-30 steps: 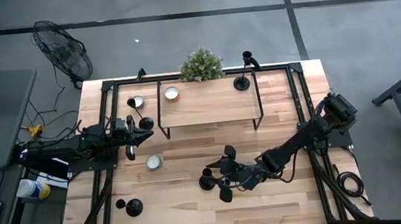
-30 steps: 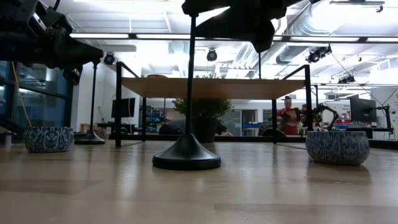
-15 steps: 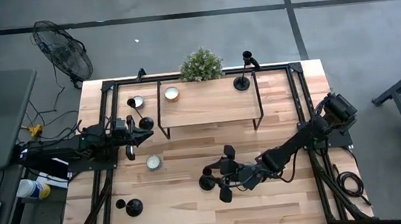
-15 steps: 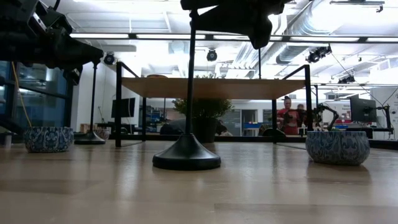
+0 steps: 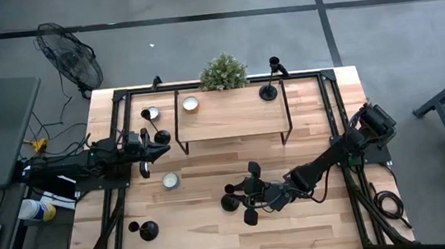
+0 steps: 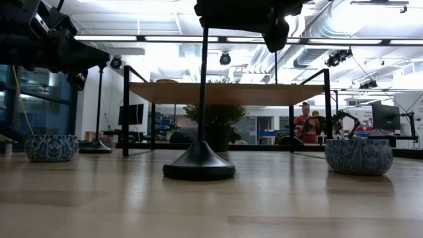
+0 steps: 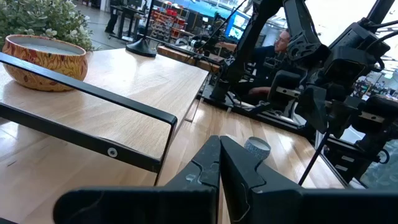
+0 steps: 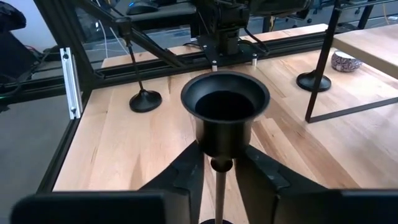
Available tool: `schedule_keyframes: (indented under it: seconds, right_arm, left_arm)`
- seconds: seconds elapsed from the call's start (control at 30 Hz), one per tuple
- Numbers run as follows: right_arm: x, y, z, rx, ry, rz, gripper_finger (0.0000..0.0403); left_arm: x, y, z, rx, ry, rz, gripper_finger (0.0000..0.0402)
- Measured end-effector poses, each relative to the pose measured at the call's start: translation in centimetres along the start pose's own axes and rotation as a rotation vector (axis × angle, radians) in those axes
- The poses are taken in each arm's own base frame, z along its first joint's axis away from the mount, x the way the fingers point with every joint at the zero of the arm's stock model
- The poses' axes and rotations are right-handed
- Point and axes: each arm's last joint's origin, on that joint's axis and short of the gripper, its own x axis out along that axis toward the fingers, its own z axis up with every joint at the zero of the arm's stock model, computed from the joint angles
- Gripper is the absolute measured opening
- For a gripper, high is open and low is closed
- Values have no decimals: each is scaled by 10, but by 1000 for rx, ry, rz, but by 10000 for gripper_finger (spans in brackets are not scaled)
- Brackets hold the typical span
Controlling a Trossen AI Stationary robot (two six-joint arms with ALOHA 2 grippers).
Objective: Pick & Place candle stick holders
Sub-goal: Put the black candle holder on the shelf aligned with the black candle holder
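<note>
With a patterned bowl (image 5: 169,180) and a black-framed wooden shelf (image 5: 230,117) nearby, a candle stick holder (image 6: 199,162) stands on the table (image 5: 200,226) before the shelf, its thin stem between the right gripper (image 8: 219,168)'s narrowly parted fingers, while the left gripper (image 7: 219,163) waits, fingers together, at the shelf's left end.

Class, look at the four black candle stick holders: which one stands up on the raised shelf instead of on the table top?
The candle stick holder at the raised shelf's right rear corner, beside the plant. The others stand on the table top.
</note>
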Motion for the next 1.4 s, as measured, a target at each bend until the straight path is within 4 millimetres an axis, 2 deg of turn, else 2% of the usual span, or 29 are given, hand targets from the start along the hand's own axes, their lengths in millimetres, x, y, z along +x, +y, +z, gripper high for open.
schedule_keyframes:
  seconds: [0.27, 0.5, 0.7, 1.0, 1.17, 1.4]
  right_arm:
    - [0, 0, 0, -1, 7, 18, 21]
    - [-1, 0, 1, 3, 0, 12, 22]
    - [-9, -2, 15, 32, -53, -40, 19]
    - [-48, -7, 50, 92, -142, -163, 19]
    - [-74, -22, 73, 132, -159, -212, 19]
    - [-101, -50, 98, 92, -200, -366, 22]
  left_arm:
    - [0, 0, 0, 0, 0, 0, 1]
    - [0, 0, 0, 0, 0, 0, 1]
    - [0, 0, 0, 0, 0, 0, 1]
    - [0, 0, 0, 0, 0, 0, 1]
    - [0, 0, 0, 0, 0, 0, 1]
    - [0, 0, 0, 0, 0, 0, 1]
